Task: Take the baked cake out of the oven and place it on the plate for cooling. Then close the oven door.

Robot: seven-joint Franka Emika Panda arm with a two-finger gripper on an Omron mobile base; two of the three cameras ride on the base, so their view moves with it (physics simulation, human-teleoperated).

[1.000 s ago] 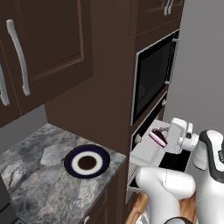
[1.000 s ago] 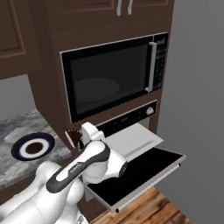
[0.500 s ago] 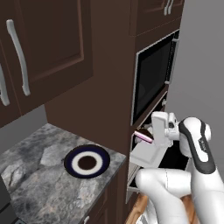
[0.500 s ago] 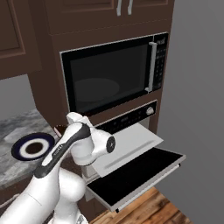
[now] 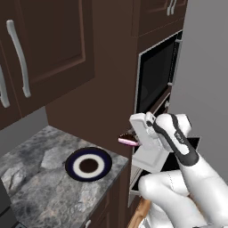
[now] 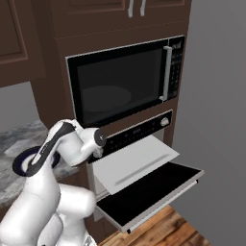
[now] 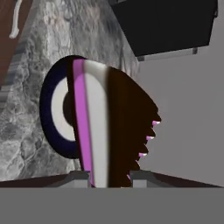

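Hand view tells you the most here: the small dark chocolate-brown cake wedge with its pale layer and pink edge [image 7: 111, 131] sits right between the two dark finger tips, so you can take it that the jaws are nearly closed and have the slice clamped. Behind the cake in that view lies the round plate with the navy rim, white ring and brown centre [image 7: 52, 118], resting on the grey marbled stone counter [image 7: 26, 144].

From the left base view, you'll see the gripper [image 5: 133, 140] holding the cake out in the air beside the dark wood cabinet, near the counter's edge but not over the plate yet; plate and cake are apart.

So the first part looks done: the cake is out of the silver-grey wall oven [image 6: 144, 130]. What you have left, as I judge it, is carrying the slice over the plate, setting it down and letting go. After that, the drop-down oven door with its dark glass [image 6: 153, 190] hangs fully open and needs shutting.
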